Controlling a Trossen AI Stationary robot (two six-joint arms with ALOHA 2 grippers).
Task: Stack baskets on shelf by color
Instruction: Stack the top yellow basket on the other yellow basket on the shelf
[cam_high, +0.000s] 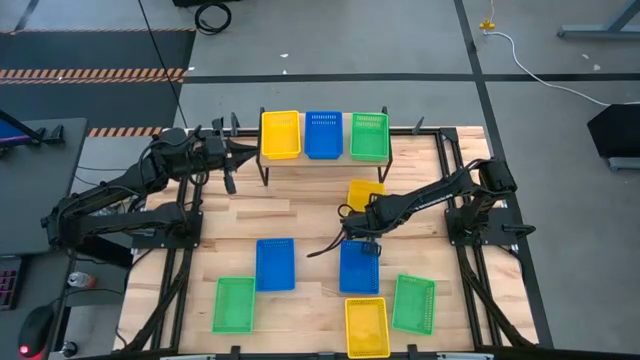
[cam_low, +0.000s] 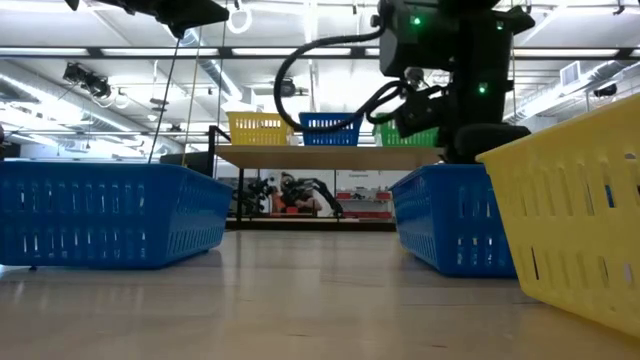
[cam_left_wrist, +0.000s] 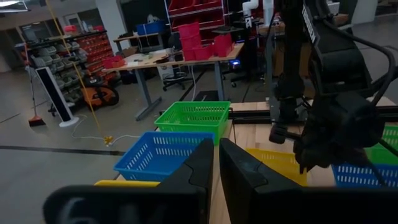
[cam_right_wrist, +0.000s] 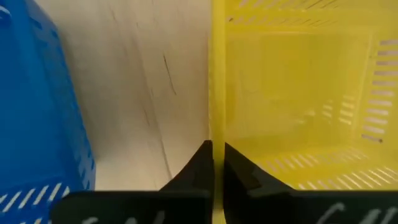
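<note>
Three baskets stand on the shelf at the table's far side: yellow, blue and green. Another yellow basket sits on the table just before the shelf, half under my right arm. My right gripper points down at its near edge and is shut on it. A blue basket lies just nearer. My left gripper hangs level beside the shelf's left end, shut with nothing in it. My right gripper pinches the near wall's rim of the yellow basket, one finger inside the basket and one outside. The fingers come from above, pointing steeply down, and lie across the rim. The basket sits level on the table.
More baskets lie on the near half of the table: blue, green, yellow and green. A strip of bare wood separates the held basket from the blue one. Black frame rails run along both table sides.
</note>
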